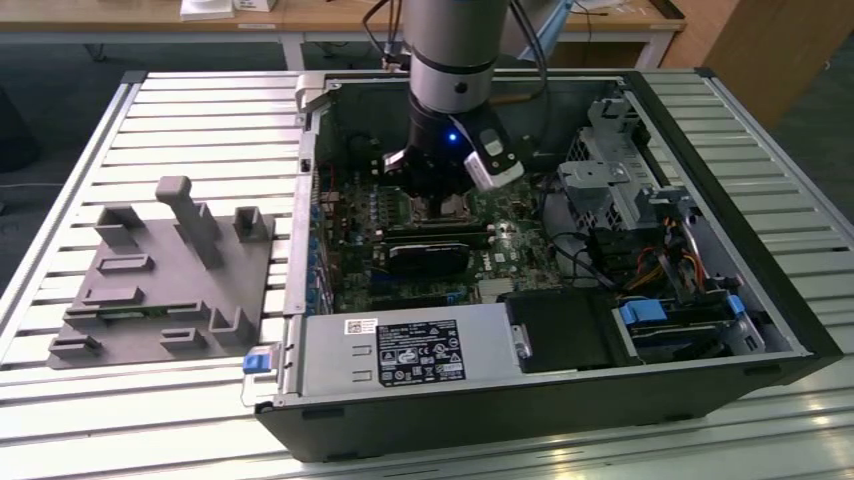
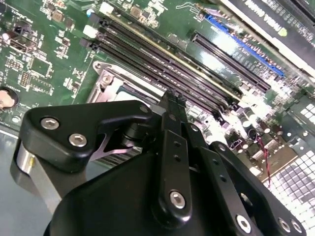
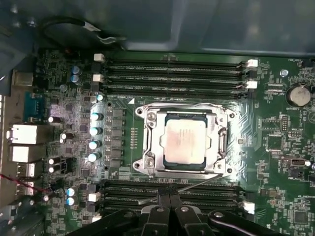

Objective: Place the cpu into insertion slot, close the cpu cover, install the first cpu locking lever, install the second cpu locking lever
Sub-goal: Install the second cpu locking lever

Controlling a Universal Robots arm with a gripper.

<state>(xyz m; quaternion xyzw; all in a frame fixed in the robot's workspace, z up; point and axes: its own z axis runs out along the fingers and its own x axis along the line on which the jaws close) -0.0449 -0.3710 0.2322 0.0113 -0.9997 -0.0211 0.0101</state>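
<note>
- Black end effector (image 3: 169, 201), fingers pressed together and grasping nothing, hovers just beside the socket.
- Pale grey square cpu (image 3: 185, 142) sits inside the metal-rimmed insertion slot (image 3: 147, 142) on the green motherboard (image 3: 285, 162).

An open computer case (image 1: 694, 330) lies on a slatted metal table (image 1: 187, 110). A silver-labelled power supply box (image 1: 407, 352) sits at its near edge, with a black graphics card (image 1: 430, 250) behind it. A grey plastic fixture (image 1: 160, 275) stands on the table toward the exterior view's left. What may be a coin battery (image 3: 298, 95) lies near the memory slots (image 3: 172, 73).
</note>
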